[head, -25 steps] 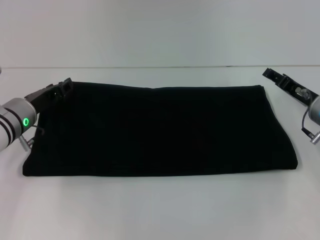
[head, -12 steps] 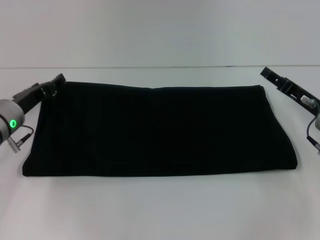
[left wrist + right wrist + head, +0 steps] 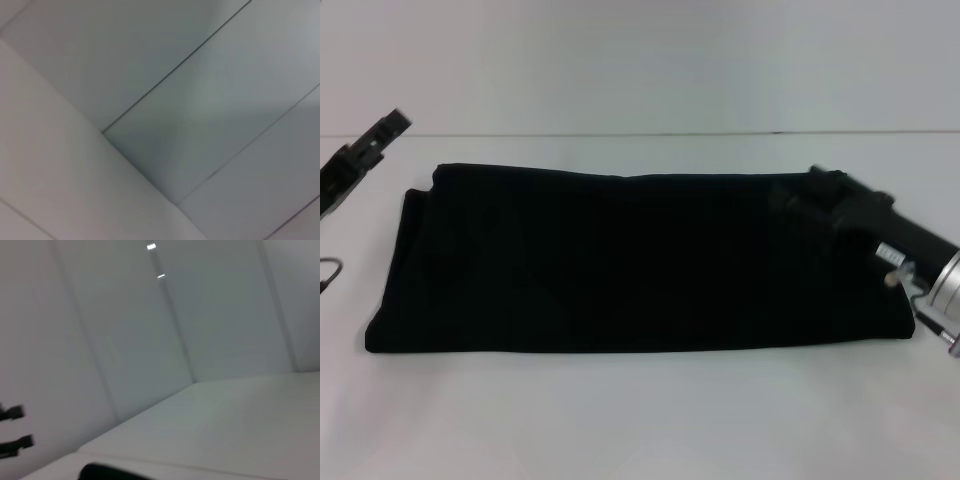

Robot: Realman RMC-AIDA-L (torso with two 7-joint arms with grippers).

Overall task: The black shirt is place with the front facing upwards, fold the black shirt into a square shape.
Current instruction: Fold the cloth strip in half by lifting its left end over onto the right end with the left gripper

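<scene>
Worktop (image 3: 640, 420) fills the head view — pale, plain, running back to a thin seam where the wall begins. Across its middle lies the black shirt (image 3: 620, 265), folded into a long flat band with its length running left to right; no print or label shows on the upper face, only plain black cloth. Its near edge is straight, its far edge bows a little toward the left corner, and a small fold stands out at that left end. On the right, the right gripper (image 3: 800, 195) reaches in over the shirt's far right corner, its dark body held above the cloth and merging with it — whether its fingers are apart or pressed together cannot be told. The silver wrist joint behind it sits at the shirt's right end, near the front corner. The left gripper (image 3: 390, 123) hangs at the left edge, clear of the shirt and raised above the worktop, not touching the cloth; its fingers cannot be made out either. Both wrist views show only pale panelled surfaces, the right one also catching two dark finger tips (image 3: 15, 427) far off and a black edge at the bottom.
</scene>
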